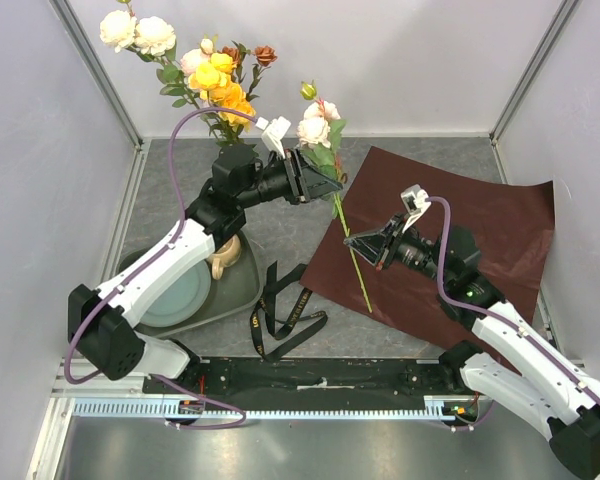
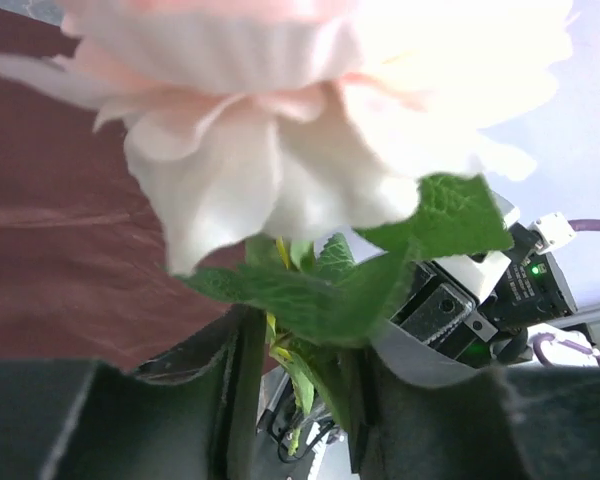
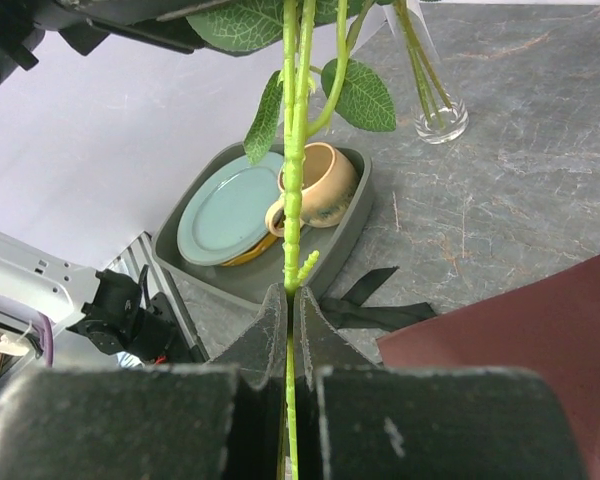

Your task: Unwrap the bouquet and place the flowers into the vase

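Observation:
A pale pink-white rose on a long green stem is held up between both arms. My right gripper is shut on the lower stem, above the maroon paper. My left gripper stands partly closed around the leafy upper stem, just below the bloom, with a gap still showing beside the stem. Several other flowers stand at the back left. In the top view my left arm hides the vase; its clear glass base shows in the right wrist view.
The black ribbon lies loose near the front middle. A grey tray at the left holds a pale blue plate and a tan mug, under my left arm. Walls close in the table on three sides.

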Controlling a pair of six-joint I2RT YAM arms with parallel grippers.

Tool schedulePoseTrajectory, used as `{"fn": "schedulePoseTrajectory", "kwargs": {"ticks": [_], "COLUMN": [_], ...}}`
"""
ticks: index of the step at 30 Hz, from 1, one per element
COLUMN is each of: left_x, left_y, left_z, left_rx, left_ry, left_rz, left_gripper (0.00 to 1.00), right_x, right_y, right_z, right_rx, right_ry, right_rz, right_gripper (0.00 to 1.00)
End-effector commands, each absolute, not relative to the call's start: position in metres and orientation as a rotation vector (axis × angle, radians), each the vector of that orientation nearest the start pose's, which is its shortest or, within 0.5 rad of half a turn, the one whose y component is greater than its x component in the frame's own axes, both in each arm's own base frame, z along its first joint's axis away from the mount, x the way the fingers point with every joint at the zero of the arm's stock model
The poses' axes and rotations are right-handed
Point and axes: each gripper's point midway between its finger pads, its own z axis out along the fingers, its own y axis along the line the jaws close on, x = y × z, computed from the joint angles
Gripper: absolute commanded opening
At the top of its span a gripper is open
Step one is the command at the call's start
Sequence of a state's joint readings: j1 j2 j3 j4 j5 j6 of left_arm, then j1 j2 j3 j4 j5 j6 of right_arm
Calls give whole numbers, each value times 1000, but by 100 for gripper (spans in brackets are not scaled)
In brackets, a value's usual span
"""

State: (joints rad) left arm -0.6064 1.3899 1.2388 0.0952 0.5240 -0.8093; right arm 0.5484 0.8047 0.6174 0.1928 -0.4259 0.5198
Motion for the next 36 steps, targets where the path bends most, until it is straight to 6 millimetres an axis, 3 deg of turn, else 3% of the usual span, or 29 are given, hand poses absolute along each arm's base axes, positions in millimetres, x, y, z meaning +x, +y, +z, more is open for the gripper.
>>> {"fn": "schedulePoseTrajectory", "kwargs": {"ticks": [1, 7, 11, 13, 14, 16, 17, 19, 23, 25, 27, 29, 32, 34, 36], "left_x": [300, 301, 298, 295, 292, 284, 276, 270, 263, 262, 267, 265, 268, 280, 283], "left_y": [-340, -342, -339, -337, -334, -329, -322, -312, -264, -224, -185, -144, -102, -92, -85], "left_z": [368, 375, 380, 385, 391, 392, 397, 397, 403, 410, 416, 438, 458, 457, 476], "left_rx": [313, 334, 357, 383, 394, 441, 460, 525, 525, 463, 375, 253, 133, 99, 45], "left_ry": [1790, 1775, 1764, 1742, 1721, 1713, 1706, 1691, 1689, 1674, 1669, 1617, 1582, 1613, 1587], "left_rz": [-1389, -1385, -1370, -1357, -1350, -1324, -1309, -1224, -932, -728, -525, -371, -179, -102, -119], "left_gripper": [38, 26, 6, 2, 2, 2, 2, 2, 2, 2, 2, 2, 2, 2, 2], "right_x": [215, 212, 212, 215, 220, 226, 230, 242, 260, 267, 271, 274, 278, 281, 282], "right_y": [243, 244, 243, 241, 238, 231, 226, 209, 168, 152, 151, 154, 163, 168, 170], "right_z": [298, 298, 298, 297, 294, 294, 292, 294, 288, 285, 279, 277, 275, 274, 273], "right_rx": [-434, -451, -463, -456, -428, -404, -380, -300, -124, -61, -54, -53, -52, -48, -43], "right_ry": [1582, 1585, 1582, 1592, 1613, 1624, 1648, 1647, 1670, 1668, 1687, 1705, 1731, 1744, 1756], "right_rz": [1145, 1144, 1124, 1103, 1067, 1011, 973, 862, 633, 552, 528, 530, 565, 578, 592], "right_gripper": [0, 0, 4, 25, 43, 54, 65, 74, 90, 94, 95, 95, 94, 94, 93]}}
